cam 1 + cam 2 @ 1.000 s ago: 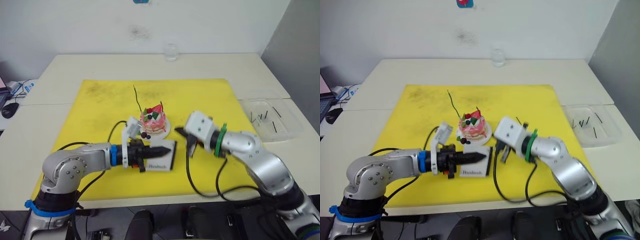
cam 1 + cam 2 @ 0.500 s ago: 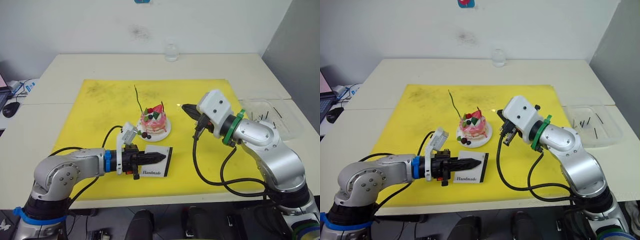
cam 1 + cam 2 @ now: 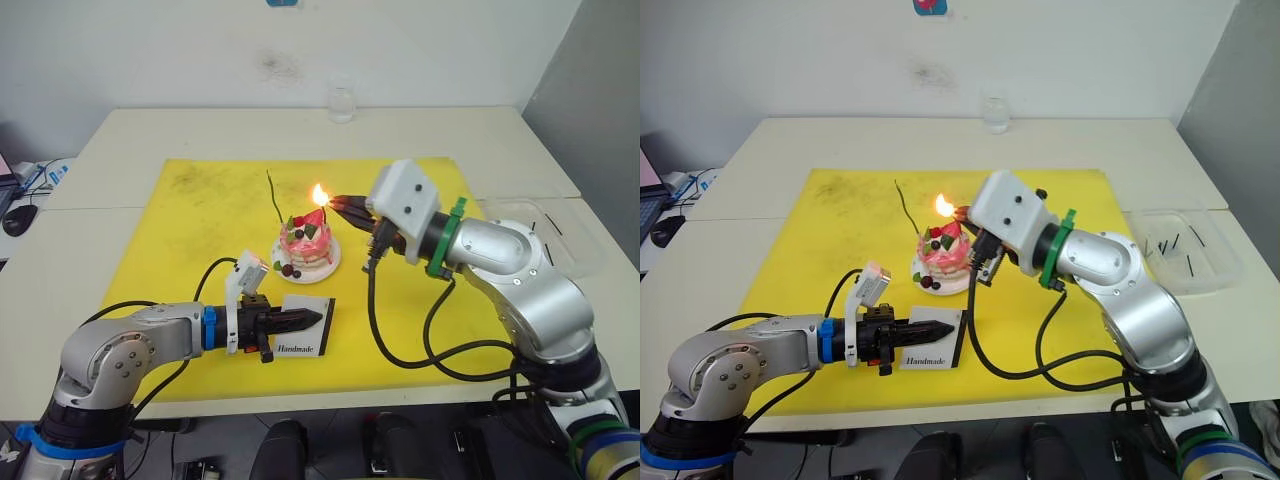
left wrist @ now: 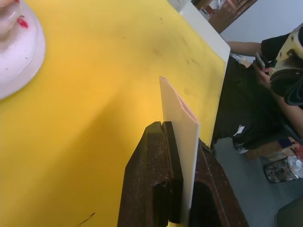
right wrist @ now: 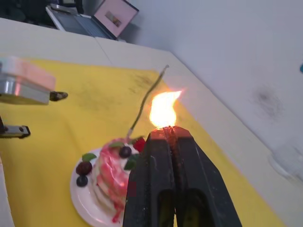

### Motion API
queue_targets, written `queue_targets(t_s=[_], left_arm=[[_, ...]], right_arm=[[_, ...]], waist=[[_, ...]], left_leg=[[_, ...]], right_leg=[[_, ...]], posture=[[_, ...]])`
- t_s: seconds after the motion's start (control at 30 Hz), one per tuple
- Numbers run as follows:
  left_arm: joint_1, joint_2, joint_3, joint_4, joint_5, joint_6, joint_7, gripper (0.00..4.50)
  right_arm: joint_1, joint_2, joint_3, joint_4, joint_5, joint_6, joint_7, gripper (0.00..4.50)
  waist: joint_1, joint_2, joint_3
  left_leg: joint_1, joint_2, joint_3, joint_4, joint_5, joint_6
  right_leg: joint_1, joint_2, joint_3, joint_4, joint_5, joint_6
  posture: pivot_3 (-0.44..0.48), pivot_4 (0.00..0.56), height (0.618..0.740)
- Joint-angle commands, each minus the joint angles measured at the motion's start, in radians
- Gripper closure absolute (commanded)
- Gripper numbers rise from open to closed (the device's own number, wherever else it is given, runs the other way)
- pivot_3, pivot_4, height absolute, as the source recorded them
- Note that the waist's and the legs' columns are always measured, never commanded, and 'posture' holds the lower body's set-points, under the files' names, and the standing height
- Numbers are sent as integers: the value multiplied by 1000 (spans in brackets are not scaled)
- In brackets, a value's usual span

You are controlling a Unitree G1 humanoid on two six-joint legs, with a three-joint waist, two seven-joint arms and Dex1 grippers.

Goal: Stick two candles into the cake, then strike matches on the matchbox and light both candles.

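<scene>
Both candles stand in the cake (image 3: 308,245) at mat centre. Right gripper (image 3: 338,203) clamps a burning match beside the cake; left gripper (image 3: 312,320) clamps the matchbox (image 3: 305,335) near the mat's front edge. Candles apparently unlit yet.

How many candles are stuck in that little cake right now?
2. The green candle rises from the cake on its far left. The dark candle stands by the strawberry, partly hidden by the flame at the right gripper.

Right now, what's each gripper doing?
Left gripper: shut on the matchbox.
Right gripper: shut on a burning match.
</scene>
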Motion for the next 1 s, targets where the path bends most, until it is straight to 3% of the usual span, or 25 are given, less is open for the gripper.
queue_targets(t_s=[0.03,0.47,1.0], left_arm=[[0,8,7,0,13,-25,-17,4500],[1,-6,0,-14,20,-29,-6,4500],[0,-16,-6,-12,28,-46,-6,4500]], right_arm=[[-75,34,28,67,-44,-64,-15,4459],[-229,161,138,417,-206,-309,-12,4459],[-277,216,126,584,-289,-463,21,4459]], waist=[[0,0,0],[1,0,0],[1,0,0]], left_leg=[[0,0,0,0,0,0],[-1,0,0,0,0,0],[0,0,0,0,0,0]], right_leg=[[0,0,0,0,0,0],[0,0,1,0,0,0],[0,0,0,0,0,-1]], posture=[[0,150,740],[0,150,740],[0,150,740]])
